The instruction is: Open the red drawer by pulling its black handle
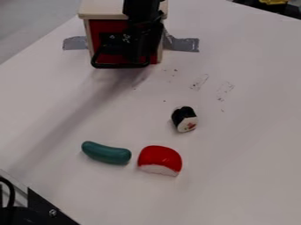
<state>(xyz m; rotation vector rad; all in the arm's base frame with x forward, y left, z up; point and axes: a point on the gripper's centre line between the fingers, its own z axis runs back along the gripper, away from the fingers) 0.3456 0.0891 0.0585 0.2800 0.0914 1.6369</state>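
Hanging at the red, cream-topped box (101, 10) on your bench (247, 154), your gripper (138, 52); can't tell if jaws are apart or together. Sushi piece (185, 119) sits mid-bench; below, green pickle-shaped toy (106, 153) just left of red-and-white piece (160, 159).

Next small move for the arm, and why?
Probably a slight lift of the gripper: it hangs at the front of the red-fronted box, contact between them can't be judged, and the toy sushi piece lies well clear of both.
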